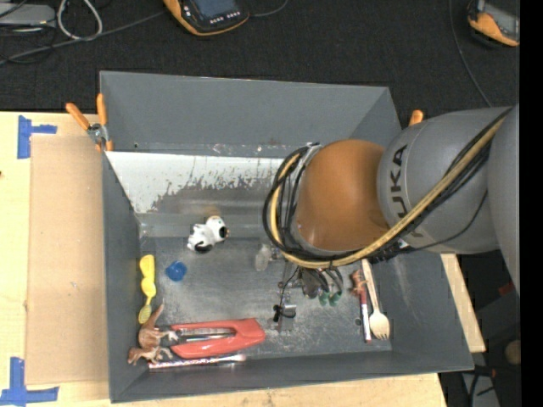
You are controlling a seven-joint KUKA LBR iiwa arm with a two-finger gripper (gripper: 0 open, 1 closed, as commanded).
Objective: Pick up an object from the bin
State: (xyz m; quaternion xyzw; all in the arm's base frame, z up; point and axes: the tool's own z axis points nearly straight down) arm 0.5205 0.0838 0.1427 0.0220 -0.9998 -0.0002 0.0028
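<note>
My gripper (283, 302) hangs below the arm's wrist, low over the bin floor right of the middle. Its tip is just above and to the right of the right end of a red-handled tool (219, 337) that lies along the front wall. A small green and dark thing (327, 294) lies close to the gripper's right side. Further right lies a pale wooden fork (374, 316) beside a thin red stick (361, 291). Nothing can be seen held in the gripper.
A black-and-white toy animal (208, 233) lies left of centre near the back slope. A small blue piece (176, 270) and a yellow piece (148, 282) lie at the left. A brown toy figure (149, 347) sits in the front left corner. A small grey bit (263, 259) lies near the wrist.
</note>
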